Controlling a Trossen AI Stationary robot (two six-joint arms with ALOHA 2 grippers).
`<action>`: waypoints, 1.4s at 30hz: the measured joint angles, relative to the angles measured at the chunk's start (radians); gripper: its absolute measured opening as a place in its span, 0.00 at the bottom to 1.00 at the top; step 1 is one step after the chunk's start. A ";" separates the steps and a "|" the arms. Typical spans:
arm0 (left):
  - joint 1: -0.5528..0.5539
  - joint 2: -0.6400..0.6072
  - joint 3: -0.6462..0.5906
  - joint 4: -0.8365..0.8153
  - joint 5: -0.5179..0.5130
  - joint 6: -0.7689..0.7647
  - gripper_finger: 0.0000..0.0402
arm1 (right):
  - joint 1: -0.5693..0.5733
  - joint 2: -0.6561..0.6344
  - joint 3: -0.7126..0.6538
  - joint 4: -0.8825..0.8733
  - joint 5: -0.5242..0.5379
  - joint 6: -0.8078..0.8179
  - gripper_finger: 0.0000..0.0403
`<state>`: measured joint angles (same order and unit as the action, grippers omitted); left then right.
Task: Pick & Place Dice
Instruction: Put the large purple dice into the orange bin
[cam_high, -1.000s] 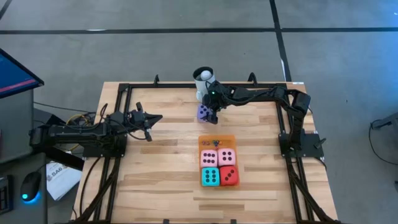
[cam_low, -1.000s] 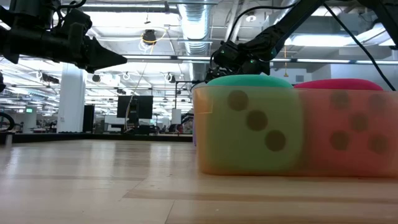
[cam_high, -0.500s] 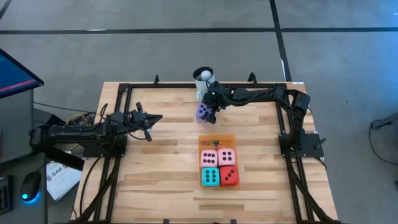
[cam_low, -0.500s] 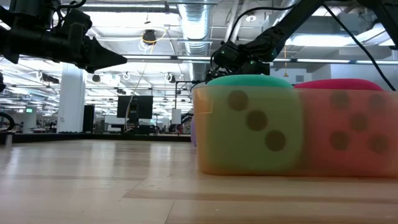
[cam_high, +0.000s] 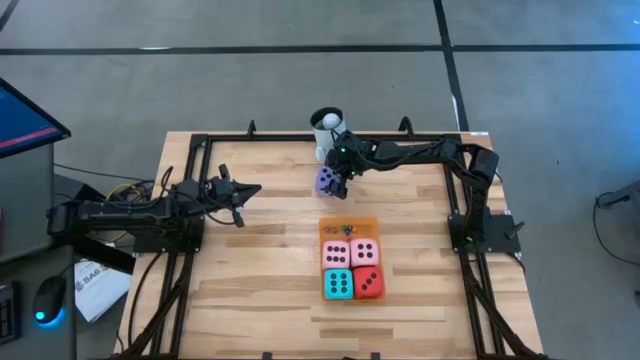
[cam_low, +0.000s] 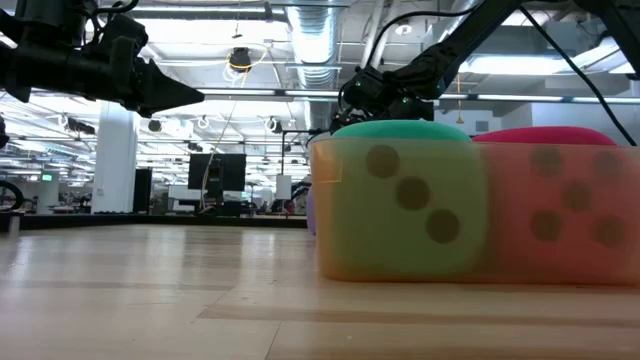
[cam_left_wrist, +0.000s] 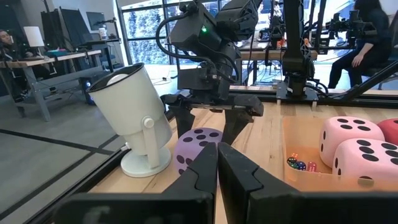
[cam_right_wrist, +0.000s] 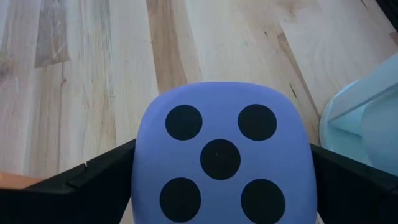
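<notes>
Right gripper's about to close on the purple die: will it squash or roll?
The purple die looks soft with rounded corners, so it probably squashes slightly. Flat faces suggest it won't roll. The right gripper, open, straddles it, so slipping seems unlikely.

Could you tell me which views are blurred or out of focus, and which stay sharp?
Low view: the teal soft die and red soft die fill the foreground, out of focus. Right wrist view: the purple five-pip die looks sharp. High view: evenly lit, no glare.

Matt soft purple die (cam_right_wrist: 221, 152), pale grained wood table (cam_high: 260, 260), glossy white plastic lamp (cam_left_wrist: 134, 118)
</notes>
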<state>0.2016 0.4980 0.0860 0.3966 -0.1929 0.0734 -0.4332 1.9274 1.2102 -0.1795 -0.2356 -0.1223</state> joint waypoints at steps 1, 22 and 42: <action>0.000 0.000 0.000 0.000 0.000 0.000 0.00 | 0.000 0.000 0.000 0.000 0.000 0.000 0.99; 0.000 0.000 0.000 0.000 0.000 0.000 0.00 | 0.001 0.000 0.000 -0.001 0.000 -0.041 0.99; 0.000 0.000 0.000 0.000 0.000 0.000 0.00 | 0.003 0.003 -0.001 0.038 0.000 -0.042 0.99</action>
<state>0.2016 0.4980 0.0860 0.3969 -0.1928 0.0734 -0.4301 1.9301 1.2091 -0.1419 -0.2351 -0.1646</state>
